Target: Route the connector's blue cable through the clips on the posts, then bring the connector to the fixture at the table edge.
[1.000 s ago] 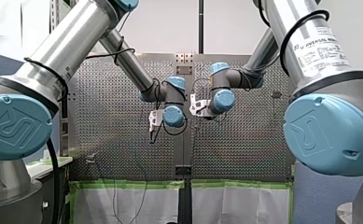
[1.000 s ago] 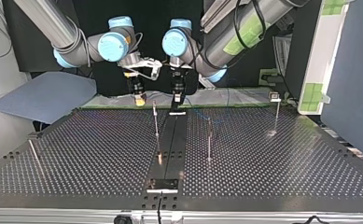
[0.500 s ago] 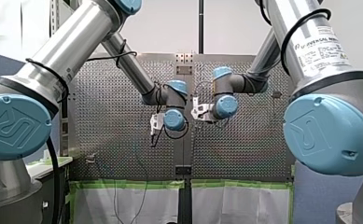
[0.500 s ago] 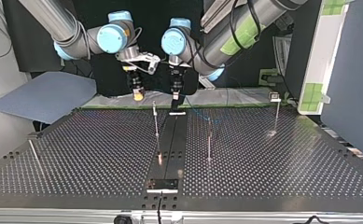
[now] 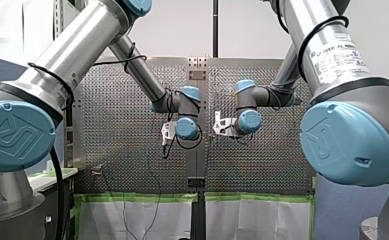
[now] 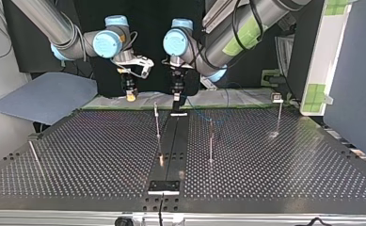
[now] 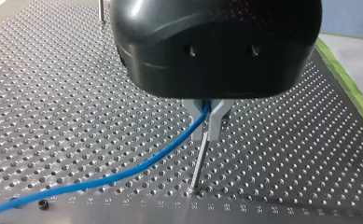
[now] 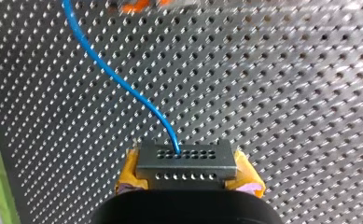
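Right pincer (image 8: 188, 173) clamped on connector (image 8: 186, 161), gripped between yellow pads, above the surface (image 8: 310, 93); left pincer (image 7: 207, 116) closed round blue cable (image 7: 123, 170), at a post's (image 7: 198, 161) top.

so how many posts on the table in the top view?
4: left-of-centre post, right-of-centre post, far-right post carrying a clip, leaning post near the view's left edge. More may be hidden at the far edge.
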